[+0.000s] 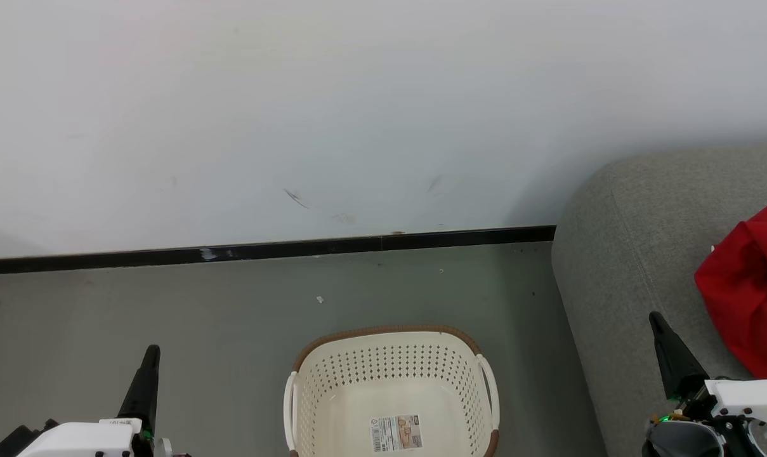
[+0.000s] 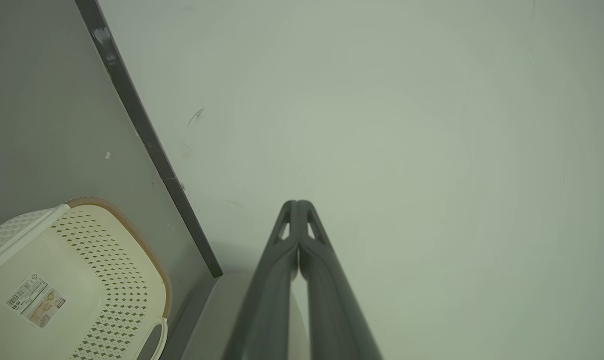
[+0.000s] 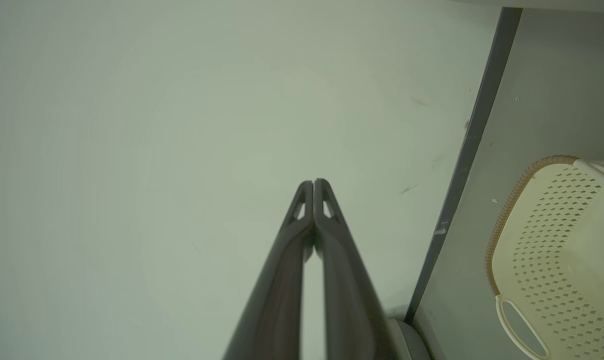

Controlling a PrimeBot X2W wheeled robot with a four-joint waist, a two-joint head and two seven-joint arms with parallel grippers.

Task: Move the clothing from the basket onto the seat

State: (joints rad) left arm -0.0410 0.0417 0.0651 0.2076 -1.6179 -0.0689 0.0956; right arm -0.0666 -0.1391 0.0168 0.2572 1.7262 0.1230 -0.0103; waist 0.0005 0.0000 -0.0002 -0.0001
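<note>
Both closed and empty, left gripper [image 1: 153,350] and right gripper [image 1: 655,316] flank the bare laundry basket [image 1: 389,331]; nothing needs holding, its red garment [image 1: 745,285] lying on the grey sofa [image 1: 630,254] rightward.

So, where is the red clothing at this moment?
In the head view the clothing lies on the grey seat at the far right edge. It is to the right of the basket and close to the right gripper.
</note>
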